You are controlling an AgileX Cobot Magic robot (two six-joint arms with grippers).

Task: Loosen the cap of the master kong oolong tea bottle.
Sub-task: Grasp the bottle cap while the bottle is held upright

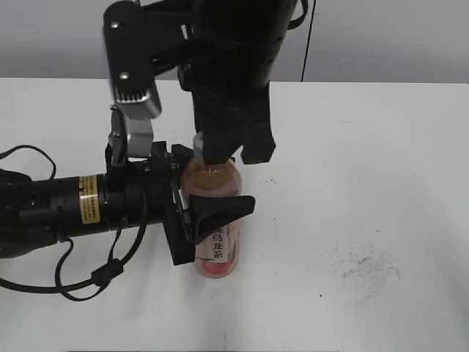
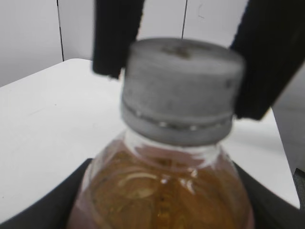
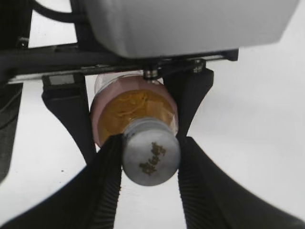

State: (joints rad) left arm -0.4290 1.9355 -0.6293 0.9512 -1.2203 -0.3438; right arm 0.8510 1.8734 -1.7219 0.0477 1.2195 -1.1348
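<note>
The master kong oolong tea bottle (image 1: 217,248) stands upright on the white table, amber tea inside and a pink label with a white strip of characters. My left gripper (image 1: 209,187) is shut on its body from the left; its dark fingers show at both sides of the bottle (image 2: 162,191) in the left wrist view. My right gripper (image 1: 231,150) comes down from above and is shut on the cap (image 3: 151,157), a grey-white cap with a dark logo. Its ribbed fingers (image 3: 150,164) press both sides. The cap also shows in the left wrist view (image 2: 181,90). In the exterior view it is almost hidden.
The white table (image 1: 366,169) has faint dark scuff marks (image 1: 363,265) at the right front. The left arm's black cable (image 1: 73,282) loops on the table at the left. A grey wall stands behind.
</note>
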